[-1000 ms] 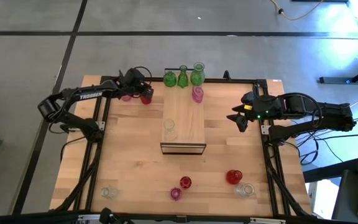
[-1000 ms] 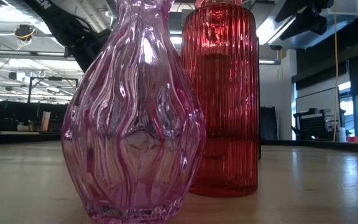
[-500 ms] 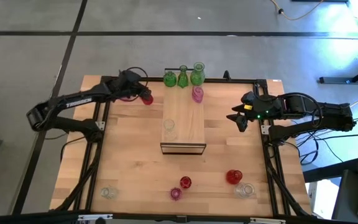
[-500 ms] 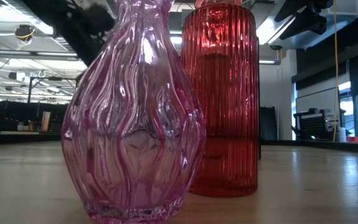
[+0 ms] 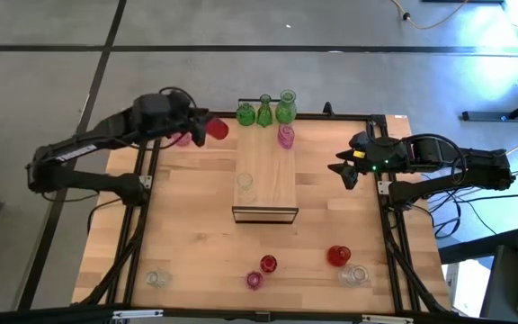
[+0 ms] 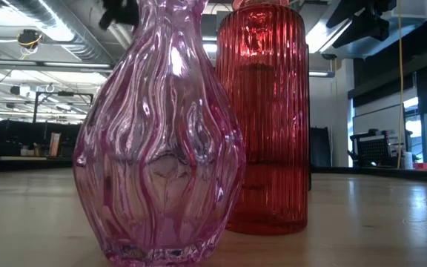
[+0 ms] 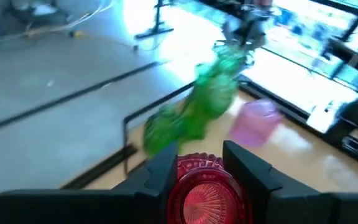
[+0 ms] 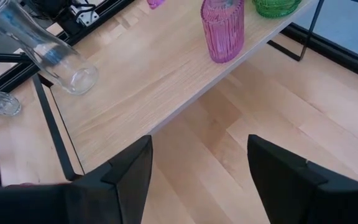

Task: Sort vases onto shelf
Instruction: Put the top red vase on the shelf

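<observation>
The left gripper [image 7: 201, 163] clamps a red vase [image 5: 217, 130] near the table's far-left corner, the right gripper [image 5: 343, 170] waits open, and the shelf [image 5: 265, 171] carries three green vases [image 5: 265, 112], one pink [image 5: 285, 136], one clear [image 5: 245, 184].

A lab: concrete floor [image 5: 43, 81], ceiling ducts [image 6: 58, 18], monitor benches [image 6: 21, 141].

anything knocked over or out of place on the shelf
Nothing looks tipped or broken. The shelf holds three green vases, a pink one and a clear one, all upright. The left gripper holds a red vase.
</observation>
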